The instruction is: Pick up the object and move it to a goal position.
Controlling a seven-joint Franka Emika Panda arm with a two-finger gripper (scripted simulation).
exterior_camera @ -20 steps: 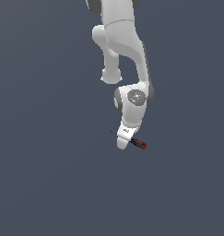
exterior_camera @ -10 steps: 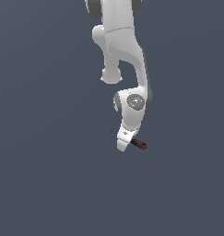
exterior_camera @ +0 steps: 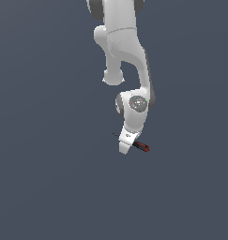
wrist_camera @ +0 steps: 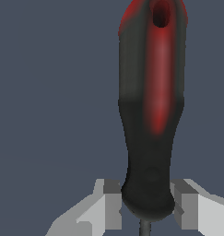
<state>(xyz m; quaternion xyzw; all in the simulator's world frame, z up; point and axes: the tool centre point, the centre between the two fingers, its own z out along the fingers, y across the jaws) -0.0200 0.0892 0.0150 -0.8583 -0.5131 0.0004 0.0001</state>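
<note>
The screwdriver (exterior_camera: pixel 142 147) lies on the dark grey floor. Its black-and-red handle sticks out to the exterior view's right of the gripper, and its thin dark shaft shows on the other side. My white gripper (exterior_camera: pixel 126 145) is down over it. In the wrist view the handle (wrist_camera: pixel 150 106) fills the frame, and the gripper (wrist_camera: pixel 147 205) has its two fingers (wrist_camera: pixel 109 207) pressed against either side of the handle's narrow black end. It is shut on the screwdriver.
The arm's white links (exterior_camera: pixel 125 51) rise above the gripper to the top of the exterior view. Plain dark grey floor (exterior_camera: pixel 49 178) lies all around. No goal marker shows.
The gripper has come down a little onto the screwdriver. The screwdriver has stayed in the same place on the floor.
</note>
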